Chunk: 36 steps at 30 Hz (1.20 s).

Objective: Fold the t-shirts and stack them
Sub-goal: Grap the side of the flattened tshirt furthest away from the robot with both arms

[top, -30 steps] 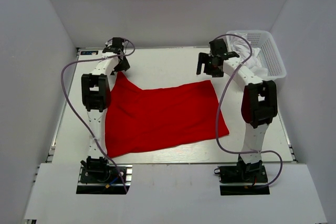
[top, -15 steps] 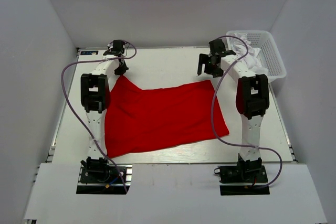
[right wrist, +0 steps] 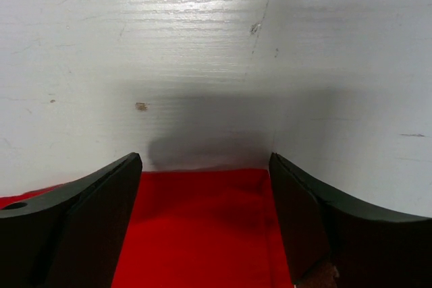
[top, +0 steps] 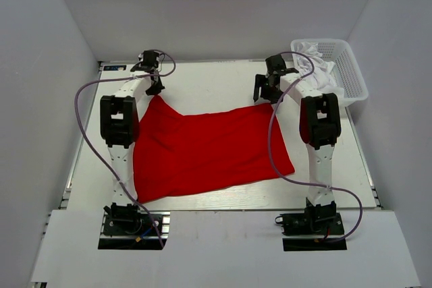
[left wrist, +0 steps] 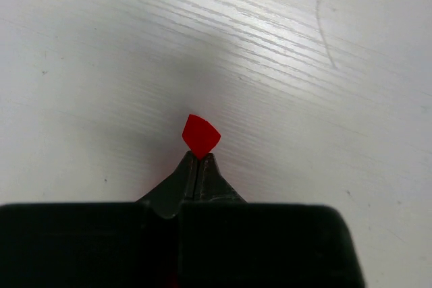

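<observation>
Only left wrist view shows left gripper (left wrist: 198, 158) pinching t-shirt (left wrist: 201, 134).

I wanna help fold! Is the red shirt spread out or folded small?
Spread out: the red shirt lies wide and flat, its corner pinched in the left end effector.

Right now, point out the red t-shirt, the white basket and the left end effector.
red t-shirt (top: 209, 150): top external view, middle of the spread cloth.
white basket (top: 351, 67): top external view, its mesh right wall.
left end effector (left wrist: 198, 164): left wrist view, between its closed fingertips.
</observation>
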Motion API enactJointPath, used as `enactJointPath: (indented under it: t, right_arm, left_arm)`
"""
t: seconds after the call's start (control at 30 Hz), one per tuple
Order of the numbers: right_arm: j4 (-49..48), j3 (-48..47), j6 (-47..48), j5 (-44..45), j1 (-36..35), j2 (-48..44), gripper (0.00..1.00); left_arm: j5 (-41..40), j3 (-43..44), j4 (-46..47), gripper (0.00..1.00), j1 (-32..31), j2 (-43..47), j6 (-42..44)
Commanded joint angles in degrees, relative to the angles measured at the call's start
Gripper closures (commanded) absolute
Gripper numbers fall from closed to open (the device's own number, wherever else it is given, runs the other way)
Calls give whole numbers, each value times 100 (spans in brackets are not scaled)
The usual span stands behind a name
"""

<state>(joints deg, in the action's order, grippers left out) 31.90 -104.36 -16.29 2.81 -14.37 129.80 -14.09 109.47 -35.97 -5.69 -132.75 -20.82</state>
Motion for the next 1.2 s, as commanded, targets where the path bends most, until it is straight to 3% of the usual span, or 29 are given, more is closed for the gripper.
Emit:
enactJointPath:
  t: [0.0, 0.07, 0.13, 0.2, 0.23, 0.27, 0.5, 0.63, 0.67, 0.73, 0.83, 0.9, 1.17]
  right_arm:
    - [-254, 12, -14, -175, 5, 37, 22]
    - [-298, -41, 56, -219, -4, 81, 40]
    - [-298, -67, 65, -193, -13, 81, 75]
    - [-325, -59, 91, -167, -13, 46, 85]
    - [-333, -67, 109, -167, 4, 20, 99]
    - [-325, -24, 152, -193, 4, -42, 100]
    - [-1017, 916, 250, -395, -31, -832, 100]
    - [-1248, 1435, 311, 52, -40, -1211, 100]
    - [-1178, 1357, 294, 97, -39, -1220, 78]
    - [-1098, 1287, 294, 316, -13, -1124, 49]
    - [-1011, 1216, 320, 431, -22, -1044, 30]
    - [-984, 1093, 320, 475, -22, -939, 26]
    - [-650, 487, 250, 405, -48, -342, 27]
  left_arm:
    - [256, -83, 195, 100, -55, 793, 209]
    - [328, -136, 256, 100, -116, 899, 263]
    - [328, -259, 257, 100, -116, 1074, 323]
    - [415, -407, 257, 100, -116, 1207, 324]
    - [416, -470, 257, 100, -116, 1277, 324]
    - [494, -540, 257, 100, -116, 1460, 324]
    - [670, -2111, 528, 100, -169, 2735, 201]
    - [951, -2904, 836, 100, -169, 3553, 96]
    - [1134, -3114, 906, 100, -169, 3737, 96]
    - [1267, -3256, 977, 100, -169, 3844, 43]
    - [1268, -3257, 977, 100, -169, 3844, -19]
    - [1268, -3195, 977, 100, -169, 3775, -19]
    - [1198, -3019, 916, 100, -169, 3563, 33]
